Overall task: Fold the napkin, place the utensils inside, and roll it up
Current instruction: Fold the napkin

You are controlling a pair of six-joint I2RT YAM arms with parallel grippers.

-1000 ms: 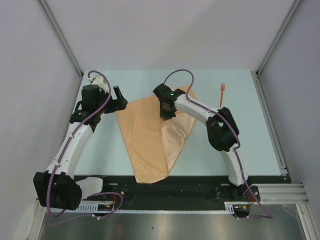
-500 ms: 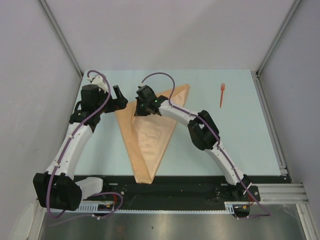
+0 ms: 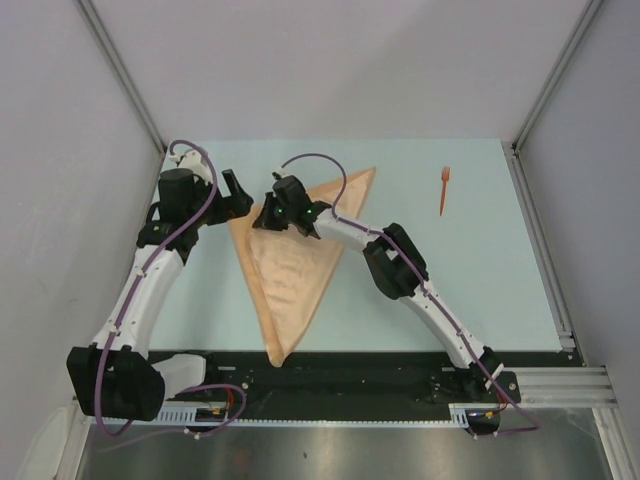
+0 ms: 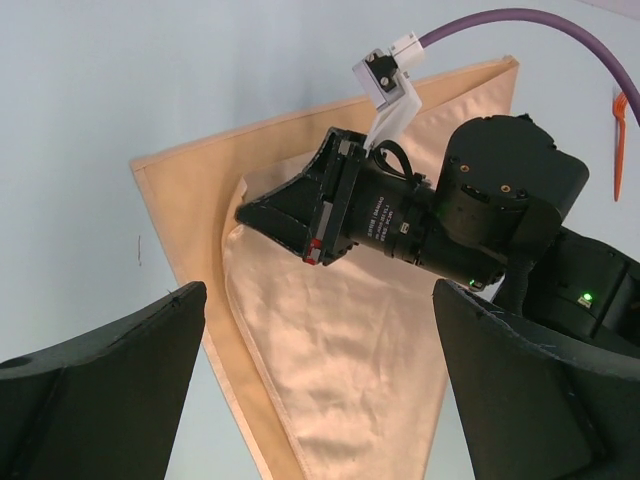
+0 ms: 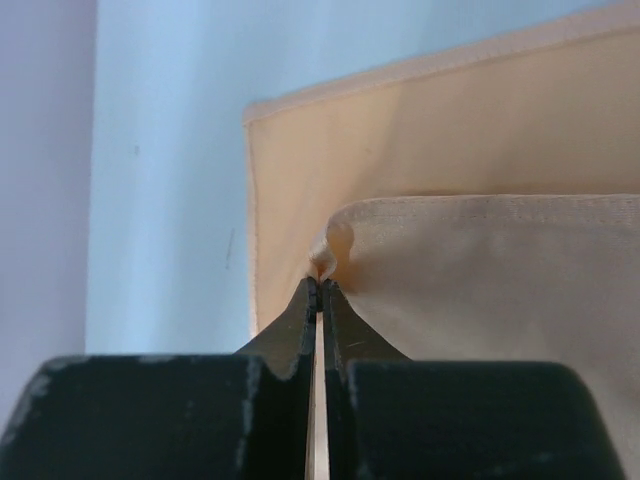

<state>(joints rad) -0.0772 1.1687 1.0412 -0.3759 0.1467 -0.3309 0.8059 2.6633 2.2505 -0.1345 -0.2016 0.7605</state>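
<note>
The peach napkin (image 3: 290, 272) lies folded over into a long triangle, its point toward the near edge. My right gripper (image 3: 259, 222) is shut on the folded-over corner of the top layer, near the cloth's far-left corner. In the right wrist view the jaws (image 5: 319, 285) pinch a small pucker of the napkin (image 5: 480, 270). My left gripper (image 3: 238, 196) hovers open just left of that corner with nothing between its fingers (image 4: 110, 380); below it I see the napkin (image 4: 340, 350) and the right gripper (image 4: 250, 210). A thin red-orange utensil (image 3: 443, 188) lies at the far right, apart from the cloth.
The pale blue table (image 3: 480, 290) is bordered by grey walls on three sides, with a metal rail (image 3: 545, 250) along the right. A black strip (image 3: 350, 375) with the arm bases runs along the near edge. The right arm's purple cable (image 4: 520, 20) arcs over the cloth.
My right gripper has carried the napkin's corner leftward across the cloth, laying the top layer down into a flat triangle. The left arm and the utensil have stayed put.
</note>
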